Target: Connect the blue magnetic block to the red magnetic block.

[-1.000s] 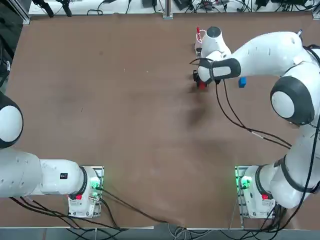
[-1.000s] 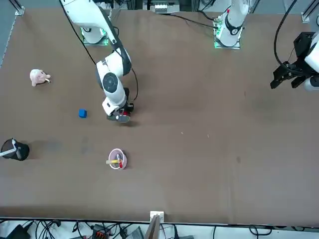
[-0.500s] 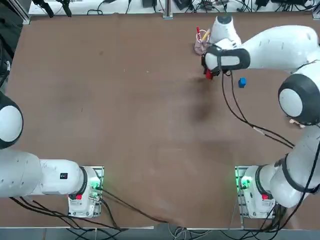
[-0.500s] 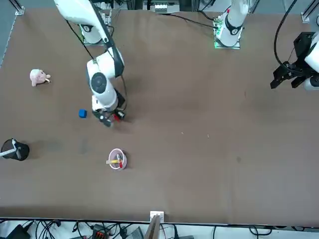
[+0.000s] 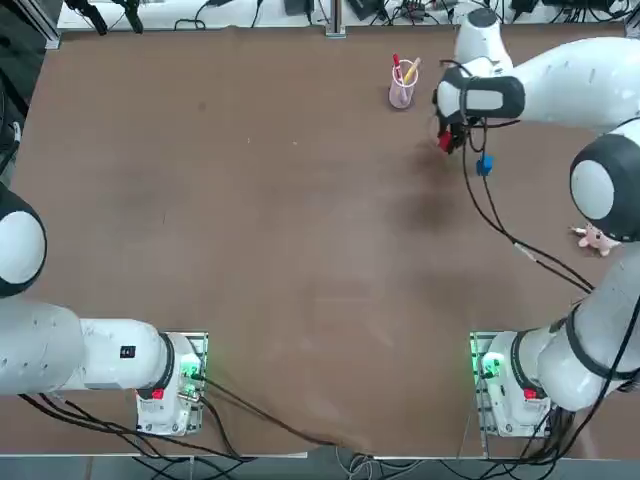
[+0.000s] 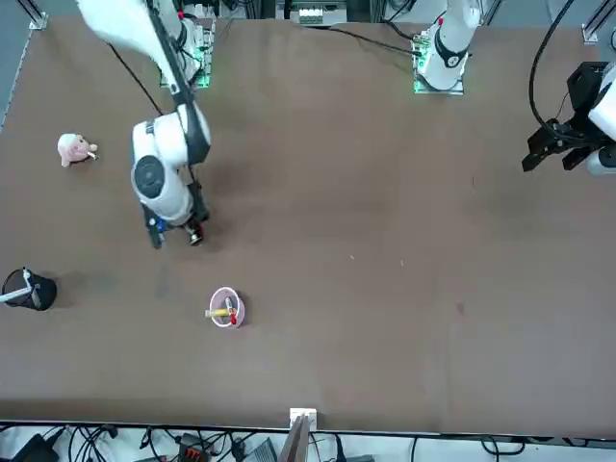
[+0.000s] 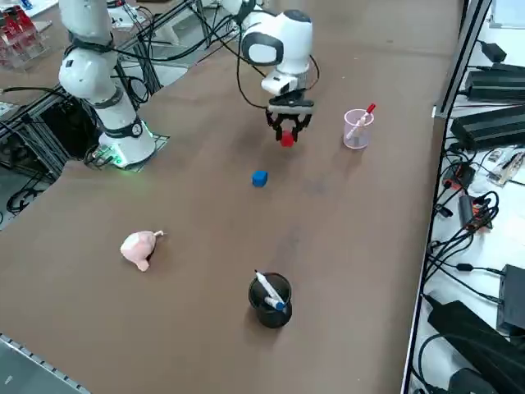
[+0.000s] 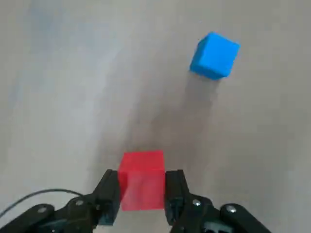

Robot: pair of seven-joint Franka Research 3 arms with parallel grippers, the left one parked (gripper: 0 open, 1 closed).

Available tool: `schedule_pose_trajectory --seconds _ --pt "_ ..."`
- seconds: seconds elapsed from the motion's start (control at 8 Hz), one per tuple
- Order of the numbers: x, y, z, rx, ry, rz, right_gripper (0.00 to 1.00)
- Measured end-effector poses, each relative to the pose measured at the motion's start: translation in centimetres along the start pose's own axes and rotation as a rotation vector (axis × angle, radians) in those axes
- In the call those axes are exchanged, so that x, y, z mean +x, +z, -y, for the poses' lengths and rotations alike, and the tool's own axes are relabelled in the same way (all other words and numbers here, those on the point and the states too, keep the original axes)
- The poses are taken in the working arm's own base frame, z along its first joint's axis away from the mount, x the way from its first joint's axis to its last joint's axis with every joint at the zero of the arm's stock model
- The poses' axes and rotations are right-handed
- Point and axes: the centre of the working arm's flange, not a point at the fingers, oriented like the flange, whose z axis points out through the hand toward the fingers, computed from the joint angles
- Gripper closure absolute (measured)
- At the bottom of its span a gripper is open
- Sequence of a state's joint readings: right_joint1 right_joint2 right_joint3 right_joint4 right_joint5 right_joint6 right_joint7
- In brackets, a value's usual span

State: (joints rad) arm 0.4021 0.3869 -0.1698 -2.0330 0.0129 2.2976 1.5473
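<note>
My right gripper [image 5: 447, 138] is shut on the red magnetic block [image 5: 445, 143], a tiny red cube held between the fingertips [image 8: 109, 190] just above the brown table. The blue magnetic block [image 5: 484, 165], a cube of the same size, lies alone on the table a short way to the gripper's right and slightly nearer the robot. The wrist view shows the red magnetic block [image 8: 142, 187] in the gripper [image 8: 142, 194] and the blue magnetic block [image 8: 214, 55] ahead, apart from it. From the side, the red block [image 7: 286, 139] hangs under the gripper [image 7: 286, 134], the blue block [image 7: 260, 178] nearer the camera. In the front view the arm hides the blue block.
A clear cup [image 5: 402, 92] with pens stands at the far edge, left of the gripper. A pink plush toy [image 5: 597, 238] lies at the table's right side. A black pen holder [image 7: 270, 300] stands at the far right corner. The parked left arm stays at the near left.
My right arm has carried the red block to the right, past the clear cup, and now it hangs close to the blue block. The blue block has not moved.
</note>
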Motion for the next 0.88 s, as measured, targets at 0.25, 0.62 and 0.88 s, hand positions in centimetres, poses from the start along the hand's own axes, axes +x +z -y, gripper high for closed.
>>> schedule_pose_trajectory --seconds 0.25,0.62,0.88 --pt "4.6 0.6 -0.5 -0.011 0.170 0.009 0.52" --pt "5.7 2.1 -1.4 -0.013 0.231 0.021 0.52" --pt "5.2 3.1 -2.0 -0.025 0.231 0.023 0.52"
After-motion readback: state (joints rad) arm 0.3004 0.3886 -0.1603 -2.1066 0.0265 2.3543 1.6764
